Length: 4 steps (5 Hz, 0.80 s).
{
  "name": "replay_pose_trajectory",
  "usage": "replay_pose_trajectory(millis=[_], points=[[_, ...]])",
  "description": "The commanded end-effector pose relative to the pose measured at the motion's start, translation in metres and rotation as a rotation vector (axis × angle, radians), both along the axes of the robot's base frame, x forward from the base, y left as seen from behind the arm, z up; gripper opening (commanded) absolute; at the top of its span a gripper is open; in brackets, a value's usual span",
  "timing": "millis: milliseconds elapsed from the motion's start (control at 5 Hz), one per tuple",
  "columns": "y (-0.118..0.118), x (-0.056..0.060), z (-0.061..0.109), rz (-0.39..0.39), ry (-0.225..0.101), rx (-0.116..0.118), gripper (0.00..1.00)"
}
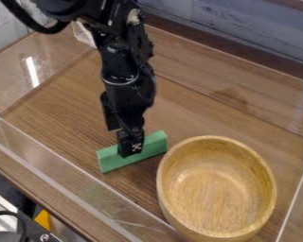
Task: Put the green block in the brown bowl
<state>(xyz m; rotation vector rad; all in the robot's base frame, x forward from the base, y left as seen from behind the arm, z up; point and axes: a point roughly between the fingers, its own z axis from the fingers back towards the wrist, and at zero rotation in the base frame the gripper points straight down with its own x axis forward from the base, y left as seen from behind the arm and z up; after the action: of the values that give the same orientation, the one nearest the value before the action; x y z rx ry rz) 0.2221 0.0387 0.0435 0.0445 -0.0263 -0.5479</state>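
The black gripper [130,140] points down with jaws spread, released, over the flat matte-green rectangular block [126,151]. Just right sits the round light-brown wooden bowl [218,185].

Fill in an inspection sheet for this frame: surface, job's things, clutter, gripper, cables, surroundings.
Surface: brown wood-grain tabletop, enclosed by clear plastic walls.
Job's things: small flat matte green block lies on the table, left of the large round light-brown wooden bowl; the bowl holds nothing.
Clutter: nothing seen.
Gripper: black gripper points down over the block's middle, jaws open; whether it touches the block cannot be told.
Cables: dark cabling loops at the arm's upper part.
Surroundings: pale panelled wall behind; a black-and-yellow object sits below the front wall.
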Motion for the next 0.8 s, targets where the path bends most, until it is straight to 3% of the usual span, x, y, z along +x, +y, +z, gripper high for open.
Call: replay_pose_trajectory(millis=[0, 600], points=[[0.0027, 0.0042, 0.0020, 0.005, -0.028, -0.003, 1.00], [0.0038, 0.0066, -0.0033, 0.001, -0.036, -0.019, 1.00]])
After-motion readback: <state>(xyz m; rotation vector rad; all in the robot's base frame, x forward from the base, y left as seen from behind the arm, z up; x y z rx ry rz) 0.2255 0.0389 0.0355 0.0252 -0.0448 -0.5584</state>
